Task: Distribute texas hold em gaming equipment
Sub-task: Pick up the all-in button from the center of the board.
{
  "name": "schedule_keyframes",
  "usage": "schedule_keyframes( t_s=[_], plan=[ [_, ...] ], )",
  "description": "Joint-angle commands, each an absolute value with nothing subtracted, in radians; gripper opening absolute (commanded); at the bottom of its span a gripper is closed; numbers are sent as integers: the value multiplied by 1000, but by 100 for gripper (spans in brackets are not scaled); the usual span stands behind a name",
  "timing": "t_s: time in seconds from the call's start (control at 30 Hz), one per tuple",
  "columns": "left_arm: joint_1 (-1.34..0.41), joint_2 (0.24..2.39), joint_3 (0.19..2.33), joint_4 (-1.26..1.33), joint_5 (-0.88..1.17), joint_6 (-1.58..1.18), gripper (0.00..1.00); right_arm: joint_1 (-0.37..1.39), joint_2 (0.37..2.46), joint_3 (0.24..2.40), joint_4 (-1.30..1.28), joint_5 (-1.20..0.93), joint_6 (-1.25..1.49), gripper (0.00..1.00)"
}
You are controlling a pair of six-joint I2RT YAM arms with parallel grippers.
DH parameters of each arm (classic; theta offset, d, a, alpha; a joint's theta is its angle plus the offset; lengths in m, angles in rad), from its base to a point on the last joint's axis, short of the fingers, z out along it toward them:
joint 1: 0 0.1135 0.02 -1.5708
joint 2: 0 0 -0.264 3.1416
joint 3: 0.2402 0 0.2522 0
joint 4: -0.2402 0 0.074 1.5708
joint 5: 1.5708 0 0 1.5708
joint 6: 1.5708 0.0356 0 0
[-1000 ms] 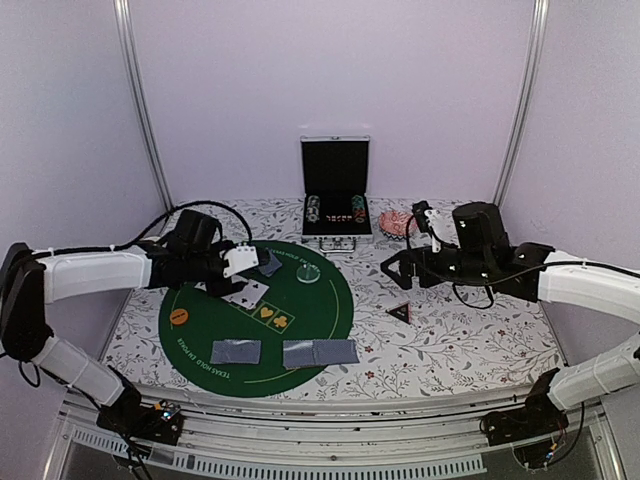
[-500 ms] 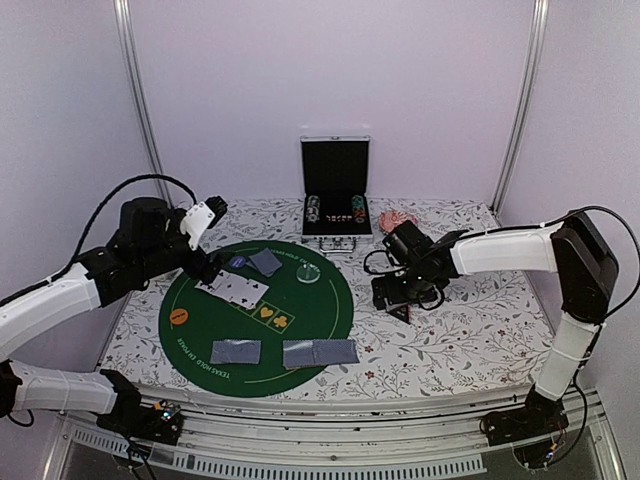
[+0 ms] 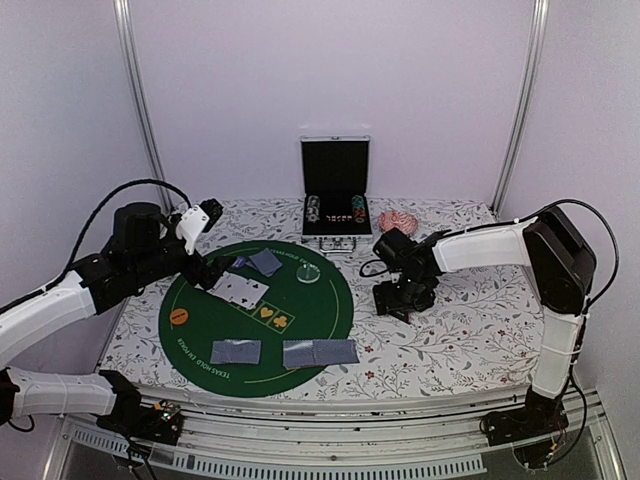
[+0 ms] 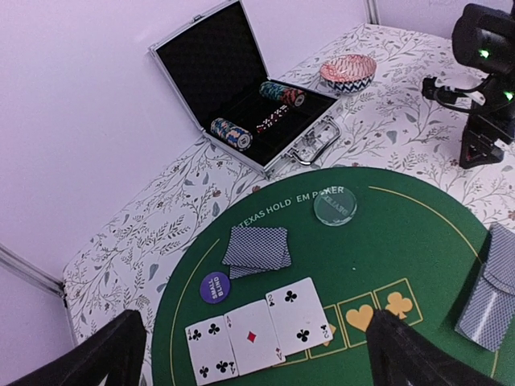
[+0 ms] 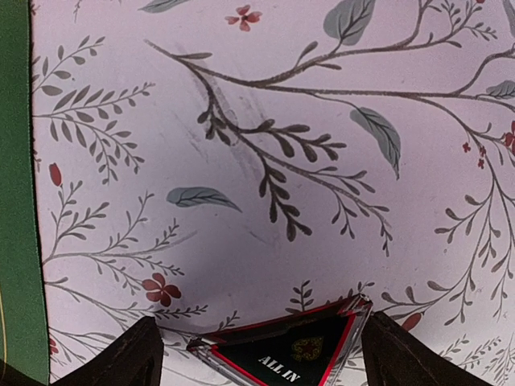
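Nearest you, face-down cards [image 3: 235, 351] lie flat in two lots on the green mat [image 3: 330, 310], with an orange disc [image 3: 178, 317] by its left rim.

Further out, your right tool [image 5: 257, 362] hangs low over the floral worktop [image 5: 282, 161], near the mat's right side. Its fingers are spread wide, holding nothing, and they straddle the black triangular marker [image 5: 294, 346]. The marker lies flat with "ALL IN" face up. Its long edge runs from finger to finger, slightly tilted, and the opposite point is cut off at the bottom of the wrist view. It looks stiff, light and slick. Closing on the slanting sides may squirt it out, so get low and close slowly on that edge's two corners.

Your left tool [image 4: 257, 358] is also wide and empty. It is raised over the three face-up cards [image 4: 257, 334], which sit side by side with their long axes pointing roughly away from you. Cards are thin and bendy, so take one by a short edge.

Beyond them come the blue disc [image 4: 215, 287], a face-down stack [image 4: 257, 248], a clear disc [image 4: 335, 205], then the open case [image 4: 257, 104].
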State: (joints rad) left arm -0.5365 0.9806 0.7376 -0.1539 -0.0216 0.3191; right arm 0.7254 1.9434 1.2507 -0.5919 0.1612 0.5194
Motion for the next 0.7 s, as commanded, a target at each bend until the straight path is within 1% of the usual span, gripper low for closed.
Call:
schedule_keyframes(
  t_s=[0.0, 0.1, 0.27, 0.4, 0.5, 0.6, 0.67],
  plan=[
    [-535, 966, 723, -135, 9, 307, 98, 721, 1981, 1268, -667, 193, 545, 86],
    [-535, 971, 723, -135, 18, 309, 98, 722, 1988, 1271, -693, 208, 552, 86],
    [-536, 975, 721, -135, 25, 311, 98, 721, 2004, 1278, -730, 248, 566, 90],
    [-535, 976, 720, -134, 37, 313, 98, 722, 2017, 1289, -735, 246, 562, 90],
    [-536, 976, 719, -134, 44, 315, 98, 722, 2019, 1288, -731, 227, 561, 86],
    [-535, 976, 719, -136, 50, 316, 98, 722, 2002, 1269, -691, 175, 556, 77],
    [-536, 974, 719, -135, 52, 316, 98, 722, 1990, 1255, -669, 147, 552, 75]
  ],
)
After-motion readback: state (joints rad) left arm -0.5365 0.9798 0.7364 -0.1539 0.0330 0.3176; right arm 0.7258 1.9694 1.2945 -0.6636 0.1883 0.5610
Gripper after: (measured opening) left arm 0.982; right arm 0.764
